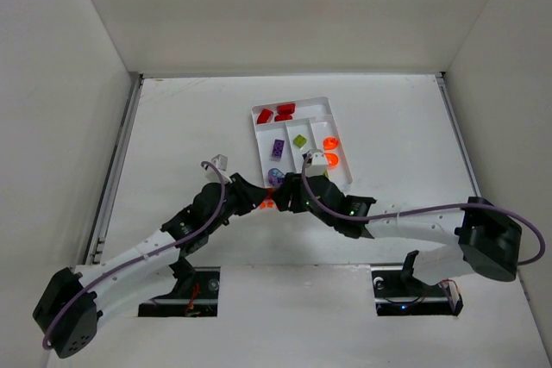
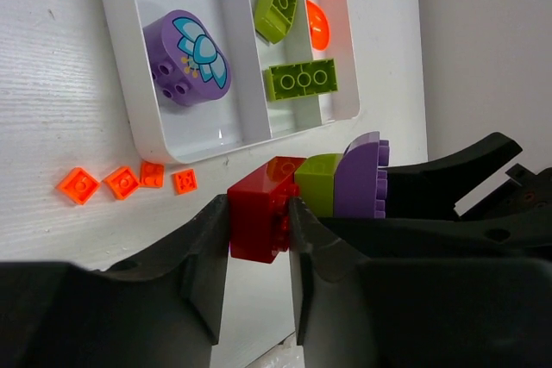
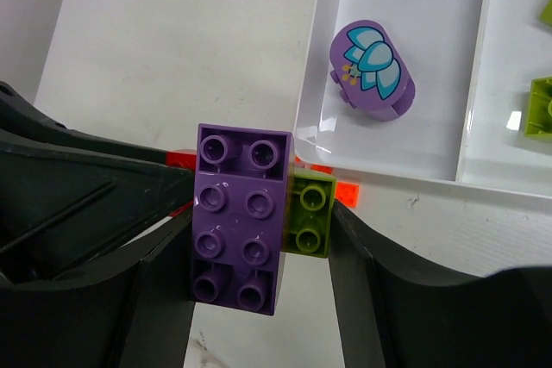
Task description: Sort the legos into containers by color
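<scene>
Mid-bench: left gripper (image 2: 259, 223) clenched on a red plastic brick (image 2: 261, 200), right gripper (image 3: 259, 252) seemingly clenched on the attached purple plastic brick (image 3: 240, 213).

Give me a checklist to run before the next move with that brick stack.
1. Left claw grip on red brick: ok, shut on it.
2. Right claw grip on purple brick: ok, fingers span it and the lime brick.
3. Stack pulled apart: not ok, all three bricks joined.
4. Room in the tray purple section: ok.
5. Loose orange tiles sorted: not ok, four lie outside the tray.
</scene>
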`<state>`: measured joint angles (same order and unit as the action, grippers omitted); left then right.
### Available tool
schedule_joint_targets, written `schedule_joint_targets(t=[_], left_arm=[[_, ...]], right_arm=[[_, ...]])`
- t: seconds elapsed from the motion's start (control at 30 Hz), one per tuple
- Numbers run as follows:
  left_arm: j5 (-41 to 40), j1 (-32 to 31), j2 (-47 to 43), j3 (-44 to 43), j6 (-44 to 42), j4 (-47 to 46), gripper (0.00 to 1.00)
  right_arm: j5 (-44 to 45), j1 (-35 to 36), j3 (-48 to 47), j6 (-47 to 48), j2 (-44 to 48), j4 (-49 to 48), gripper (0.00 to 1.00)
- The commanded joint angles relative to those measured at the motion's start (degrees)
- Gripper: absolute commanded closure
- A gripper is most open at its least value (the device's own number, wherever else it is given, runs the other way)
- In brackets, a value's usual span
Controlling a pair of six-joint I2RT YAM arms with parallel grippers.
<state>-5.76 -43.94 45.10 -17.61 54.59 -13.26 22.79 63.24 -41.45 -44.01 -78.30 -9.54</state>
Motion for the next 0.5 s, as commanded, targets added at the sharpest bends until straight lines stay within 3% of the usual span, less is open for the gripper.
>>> schedule_joint_targets(t=[0.0, 0.17, 0.47], left_arm=[[-0.9, -0.6, -0.3, -0.7, 0.7, -4.6, 0.8], [-2.1, 0.3, -2.6, -0.5, -0.4, -3.8, 0.89], [-2.5, 5.8, -0.7, -1.8, -2.1, -1.8, 0.9]], right_arm=[[-3.7, -1.1, 1.3, -1.6, 2.5, -6.5, 0.58], [-7.6, -4.0, 4.1, -2.3, 5.7, -9.0, 0.58], [-11.8, -11.0, 7.1, 0.1, 15.7, -8.6, 0.58]])
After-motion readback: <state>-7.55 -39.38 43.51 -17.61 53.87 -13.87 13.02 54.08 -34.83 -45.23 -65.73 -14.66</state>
